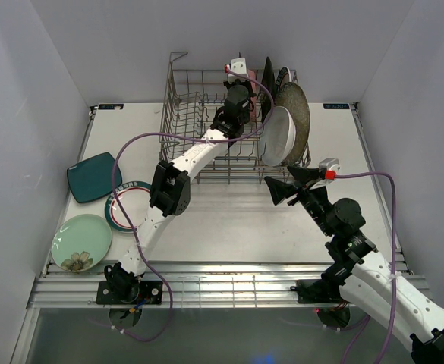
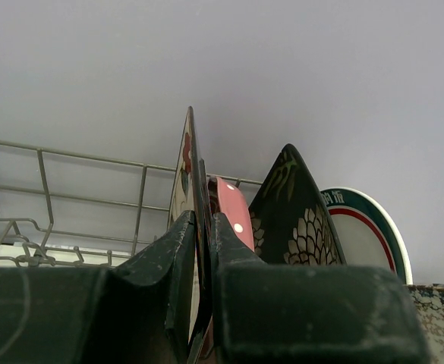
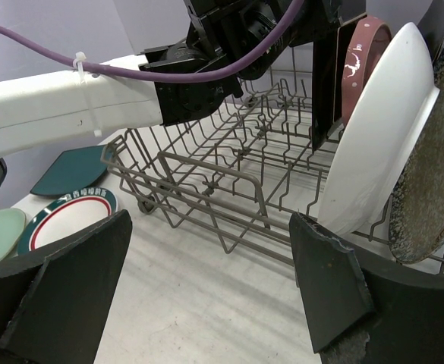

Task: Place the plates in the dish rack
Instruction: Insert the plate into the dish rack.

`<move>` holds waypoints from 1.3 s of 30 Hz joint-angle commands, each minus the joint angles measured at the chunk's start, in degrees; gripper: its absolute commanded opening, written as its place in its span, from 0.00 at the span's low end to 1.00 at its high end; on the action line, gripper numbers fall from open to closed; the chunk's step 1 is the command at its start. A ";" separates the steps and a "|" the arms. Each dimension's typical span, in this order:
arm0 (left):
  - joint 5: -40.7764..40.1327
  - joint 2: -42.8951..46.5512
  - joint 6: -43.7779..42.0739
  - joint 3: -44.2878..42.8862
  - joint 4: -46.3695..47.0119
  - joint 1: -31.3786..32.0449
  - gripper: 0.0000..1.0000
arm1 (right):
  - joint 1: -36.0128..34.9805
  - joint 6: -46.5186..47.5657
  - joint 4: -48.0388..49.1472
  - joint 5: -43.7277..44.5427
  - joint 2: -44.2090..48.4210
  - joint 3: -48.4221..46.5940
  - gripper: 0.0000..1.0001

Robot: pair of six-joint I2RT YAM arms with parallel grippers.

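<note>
Leaning in wire rack (image 1: 191,106) stands glossy oval plate (image 3: 377,129).

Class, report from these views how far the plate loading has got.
Done: the white oval plate, speckled grey plate and others stand in the dish rack. In hand: the left end effector grips a cream floral plate upright in the rack; the right end effector is open, empty. Left: the teal square plate, teal-rimmed plate and pale green plate on the table.
</note>
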State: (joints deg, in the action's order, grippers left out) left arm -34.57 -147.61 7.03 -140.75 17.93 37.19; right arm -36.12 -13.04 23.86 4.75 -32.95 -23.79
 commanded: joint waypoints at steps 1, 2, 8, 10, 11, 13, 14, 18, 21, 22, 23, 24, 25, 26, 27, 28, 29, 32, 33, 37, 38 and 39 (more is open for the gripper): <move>3.63 3.21 1.24 -4.10 5.62 -0.45 0.00 | 0.00 0.91 2.16 -0.01 0.08 -0.64 0.90; 3.80 3.21 1.15 -4.01 5.71 -0.54 0.00 | 0.00 0.91 2.16 -0.09 -0.01 -0.64 0.90; 4.94 2.24 1.06 -2.25 5.36 -0.71 0.00 | 0.00 1.26 2.16 -0.45 -0.01 -0.82 0.90; 5.47 2.15 1.06 -1.20 5.44 -0.71 0.00 | 0.00 1.35 2.16 -0.36 -0.01 -0.82 0.90; 5.65 2.15 0.97 -0.76 5.45 -0.71 0.00 | 0.00 1.26 2.07 -0.36 -0.01 -0.82 0.90; 5.83 2.41 0.80 0.64 5.36 -0.71 0.00 | 0.00 1.35 2.07 -0.36 -0.01 -0.73 0.90; 6.09 2.68 0.80 1.35 5.44 -0.71 0.00 | 0.00 1.26 2.07 -0.36 -0.01 -0.82 0.90; 6.70 4.43 0.97 5.13 5.45 -0.71 0.00 | 0.00 1.17 2.16 -0.62 0.34 -0.64 0.90; 6.79 6.10 0.62 7.50 5.45 -0.63 0.02 | 0.00 1.00 2.33 -1.06 0.34 -0.47 0.90; 6.71 6.37 0.45 8.03 5.53 -0.63 0.06 | 0.00 0.91 2.33 -1.24 0.34 -0.55 0.90; 6.53 6.81 0.36 8.55 5.53 -0.71 0.07 | 0.00 0.82 2.33 -1.33 0.43 -0.47 0.90; 6.36 7.51 0.36 9.52 5.62 -0.63 0.08 | 0.00 0.82 2.33 -1.50 0.43 -0.47 0.90; 6.44 7.86 0.27 10.14 5.53 -0.71 0.10 | 0.00 0.73 2.42 -1.59 0.43 -0.47 0.90; 6.62 8.21 0.18 10.66 5.53 -0.63 0.11 | 0.00 0.65 2.42 -1.50 0.34 -0.47 0.90; 6.53 8.91 0.18 11.54 5.53 -0.63 0.12 | 0.00 0.65 2.42 -1.41 0.34 -0.47 0.90; 6.62 9.27 0.18 11.98 5.53 -0.71 0.13 | 0.00 0.65 2.42 -1.24 0.34 -0.38 0.90; 6.88 9.53 0.18 12.34 5.53 -0.63 0.14 | 0.00 0.65 2.42 -1.24 0.17 -0.38 0.90; 7.67 10.50 0.01 13.04 5.45 -0.54 0.26 | -0.01 0.56 2.51 -1.50 0.08 -0.47 0.90; 7.85 10.76 0.00 13.13 5.53 -0.63 0.32 | 0.00 0.56 2.51 -1.59 0.08 -0.55 0.90; 8.37 11.73 0.00 13.48 5.45 -0.45 0.47 | 0.00 0.47 2.60 -1.50 0.08 -0.47 0.90; 8.72 12.17 0.00 13.74 5.45 -0.45 0.51 | 0.00 0.47 2.60 -1.41 0.08 -0.47 0.90; 8.90 12.43 -0.17 14.01 5.53 -0.28 0.54 | 0.00 0.47 2.60 -1.41 0.08 -0.47 0.90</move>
State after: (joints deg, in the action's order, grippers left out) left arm -27.29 -141.75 6.79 -127.57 23.55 36.71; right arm -36.12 -12.91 23.92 3.62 -32.99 -23.79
